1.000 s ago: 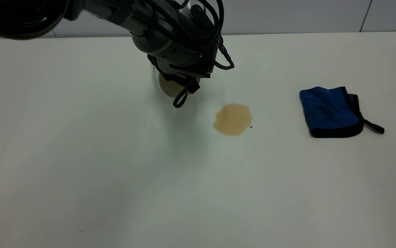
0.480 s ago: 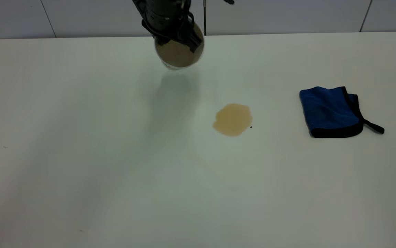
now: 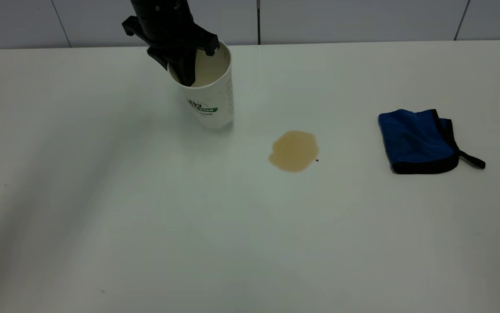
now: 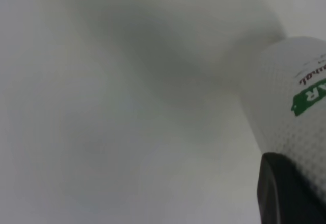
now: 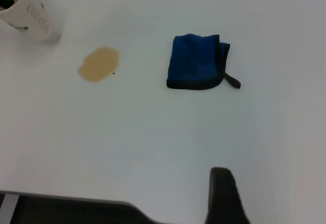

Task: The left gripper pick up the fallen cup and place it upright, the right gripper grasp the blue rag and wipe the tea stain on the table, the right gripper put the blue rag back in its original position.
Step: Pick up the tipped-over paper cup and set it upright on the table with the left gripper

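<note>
The near part of the table (image 3: 198, 243) is bare white surface. A little farther in, close to the middle of the exterior view, lies the tea stain (image 3: 294, 150), a roundish light-brown puddle with a tiny black speck (image 3: 317, 160) just beside its right edge. At the right side, well apart from the stain, the blue rag (image 3: 419, 141) lies folded and flat, with its black loop tail pointing to the right edge of the table.

Farther back, to the left of the stain and not touching it, the cup (image 3: 206, 87) is held with its base just above the table and its mouth up, leaning slightly. The green logo band faces the camera and the inside is tan.

The left gripper (image 3: 185, 58) comes down from above at the far edge. One dark finger goes inside the mouth of the cup, and another finger presses on the outer wall, so the jaws are clamped on the rim with only the paper wall between them. The left wrist view shows the white dimpled wall of the cup with one black finger lying against it.

The right gripper (image 5: 224, 196) is seen only in its own wrist view, as one dark finger above the table edge, far from the rag; I cannot tell if it is apart or together.
</note>
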Controlling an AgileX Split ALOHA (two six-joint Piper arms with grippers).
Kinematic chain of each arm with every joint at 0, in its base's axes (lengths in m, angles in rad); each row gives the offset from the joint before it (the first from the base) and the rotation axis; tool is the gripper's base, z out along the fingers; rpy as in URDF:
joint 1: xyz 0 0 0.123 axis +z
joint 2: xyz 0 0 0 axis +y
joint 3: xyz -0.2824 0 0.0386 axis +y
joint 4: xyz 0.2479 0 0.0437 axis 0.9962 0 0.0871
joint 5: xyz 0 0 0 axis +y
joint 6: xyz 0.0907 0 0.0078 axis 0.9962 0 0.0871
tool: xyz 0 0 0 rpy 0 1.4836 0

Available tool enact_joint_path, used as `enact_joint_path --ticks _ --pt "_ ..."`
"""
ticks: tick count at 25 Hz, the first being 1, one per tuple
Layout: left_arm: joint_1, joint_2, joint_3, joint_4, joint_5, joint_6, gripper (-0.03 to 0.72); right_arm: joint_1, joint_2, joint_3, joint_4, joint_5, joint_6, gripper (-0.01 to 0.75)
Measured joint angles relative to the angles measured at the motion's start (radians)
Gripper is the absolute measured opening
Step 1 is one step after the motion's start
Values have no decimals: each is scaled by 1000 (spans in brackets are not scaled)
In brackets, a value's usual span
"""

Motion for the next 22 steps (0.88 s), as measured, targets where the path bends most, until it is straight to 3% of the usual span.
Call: enact_joint_path --ticks 12,15,22 --pt "-1 58 -11 -14 -12 3 46 0 0 0 0 0 0 526" --pt "-1 62 -11 -14 -32 3 119 0 0 0 0 0 0 526" --pt "-1 62 -64 -19 -23 3 387 0 0 0 0 0 0 526"
